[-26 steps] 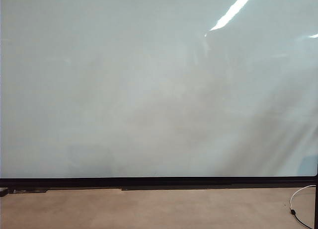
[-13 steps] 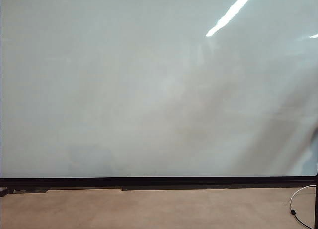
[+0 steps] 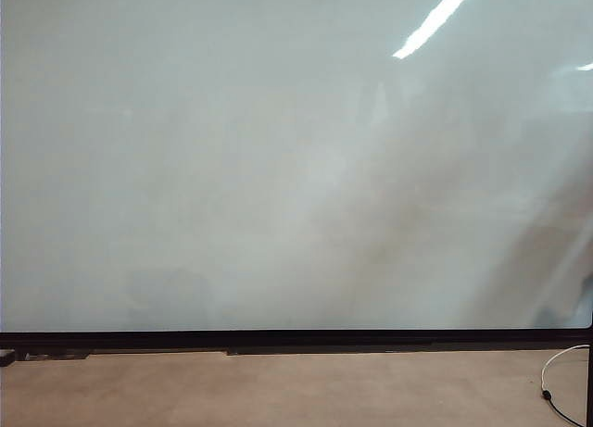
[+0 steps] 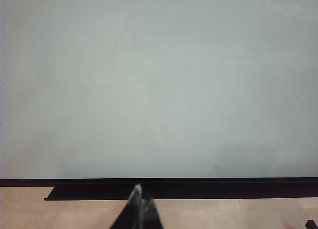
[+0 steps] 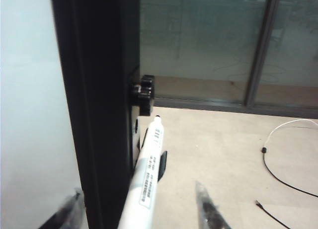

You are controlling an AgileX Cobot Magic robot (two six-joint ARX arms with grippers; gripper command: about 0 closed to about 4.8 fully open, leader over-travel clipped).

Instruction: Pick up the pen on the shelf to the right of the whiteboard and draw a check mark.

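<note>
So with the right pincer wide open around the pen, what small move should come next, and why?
Probably ease the right pincer a little further forward, then close. Its fingers stand apart on either side of the pen, which rests on its holder beside the whiteboard's black frame, and no check mark is drawn. The left pincer sits shut, away.

Beige floor (image 3: pixel 278 390); glass wall panels (image 5: pixel 208 40) behind; white cable (image 5: pixel 293 127) on floor.

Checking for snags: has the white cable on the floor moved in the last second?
No. The white cable still curls in the same spot below the whiteboard's lower right corner.
</note>
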